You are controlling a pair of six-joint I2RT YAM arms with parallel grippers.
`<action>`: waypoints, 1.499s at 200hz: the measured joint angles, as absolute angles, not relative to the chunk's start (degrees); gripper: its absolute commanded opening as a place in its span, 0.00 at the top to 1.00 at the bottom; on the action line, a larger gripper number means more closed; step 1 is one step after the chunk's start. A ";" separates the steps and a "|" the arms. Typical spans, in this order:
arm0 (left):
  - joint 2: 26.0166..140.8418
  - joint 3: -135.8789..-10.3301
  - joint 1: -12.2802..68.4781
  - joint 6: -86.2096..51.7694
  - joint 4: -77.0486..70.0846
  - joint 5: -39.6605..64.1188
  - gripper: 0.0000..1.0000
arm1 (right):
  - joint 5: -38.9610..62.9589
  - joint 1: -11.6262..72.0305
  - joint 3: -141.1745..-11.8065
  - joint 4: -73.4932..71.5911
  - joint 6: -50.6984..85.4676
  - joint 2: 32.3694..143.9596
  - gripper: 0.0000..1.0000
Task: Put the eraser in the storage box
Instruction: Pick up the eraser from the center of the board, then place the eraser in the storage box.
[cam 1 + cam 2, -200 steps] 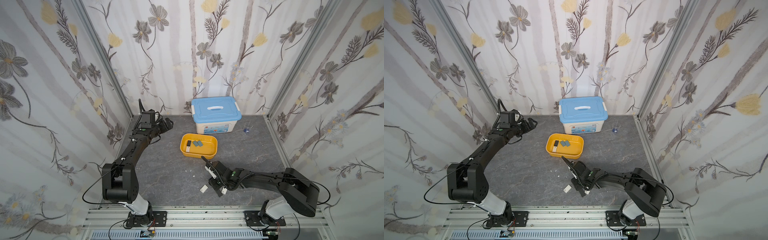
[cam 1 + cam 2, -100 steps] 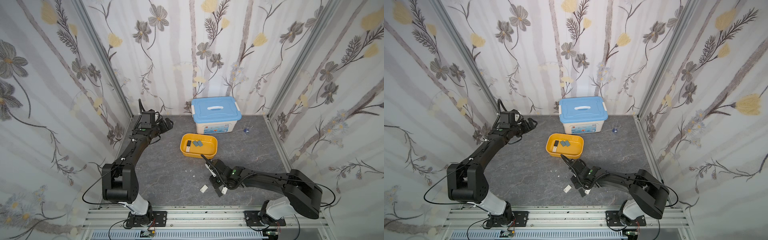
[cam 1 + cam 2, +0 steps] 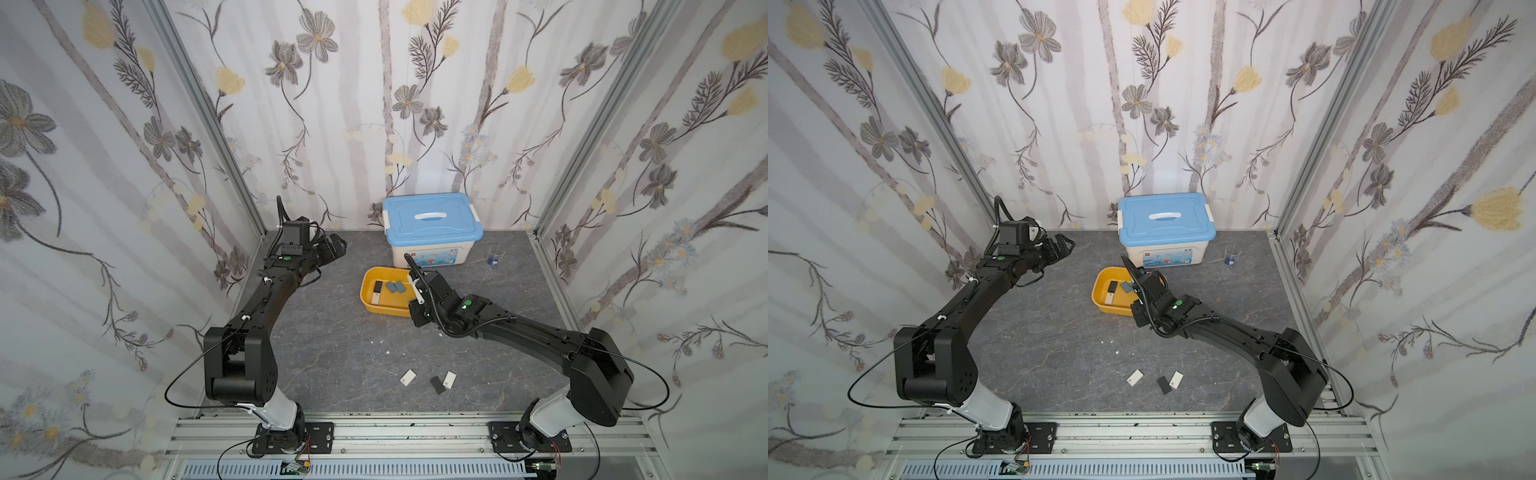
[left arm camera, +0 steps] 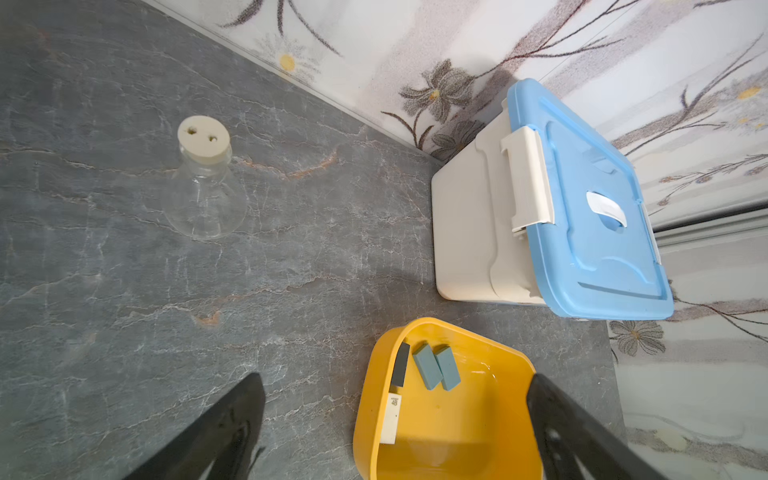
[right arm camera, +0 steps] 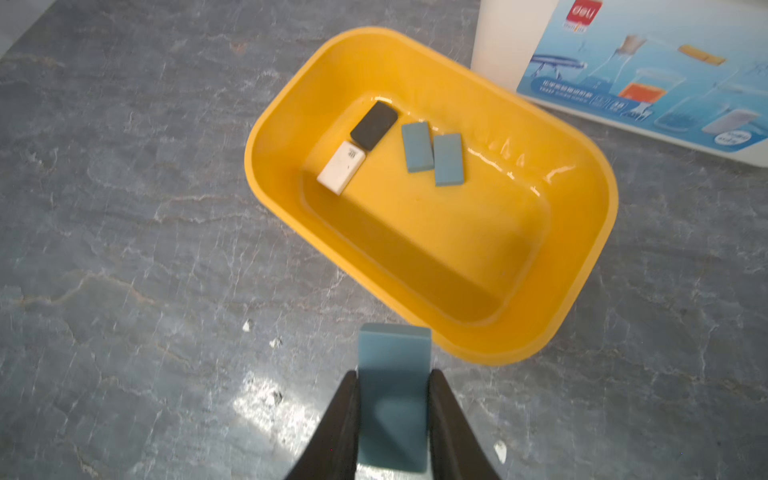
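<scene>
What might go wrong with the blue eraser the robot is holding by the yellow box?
1. The blue eraser in the right tool seems to reach only the near rim of the storage box. If it is let go here, it may bounce off the rim or land on the table.
2. If the tool goes lower, it might bump that rim and shove the box.

Bright, even, diffuse light, probably from overhead. Shadows soft on bench. White glare patches on bench and inside storage box in right wrist view. Fingers near lens slightly blurred. Top views bowed at edges.
</scene>
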State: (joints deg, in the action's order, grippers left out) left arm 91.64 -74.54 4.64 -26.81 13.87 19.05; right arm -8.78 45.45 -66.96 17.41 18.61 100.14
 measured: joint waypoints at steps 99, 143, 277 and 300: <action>93.82 -78.13 4.64 -26.96 13.93 19.07 0.00 | -6.17 38.22 -80.03 15.22 14.48 118.17 0.72; 94.45 -78.96 4.64 -26.96 13.93 19.09 0.00 | -5.74 37.34 -82.32 15.09 14.48 122.28 0.71; 96.18 -79.75 4.64 -26.94 14.15 19.11 0.00 | -6.46 34.46 -88.66 15.35 14.48 131.00 0.70; 96.53 -80.05 4.64 -26.94 14.17 19.11 0.00 | -6.46 34.15 -90.06 15.40 14.48 132.44 0.69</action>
State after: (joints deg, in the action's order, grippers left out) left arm 96.53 -80.05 4.64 -26.94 14.17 19.11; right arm -6.46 34.15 -90.06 15.40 14.48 132.44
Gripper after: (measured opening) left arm 0.997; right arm 0.308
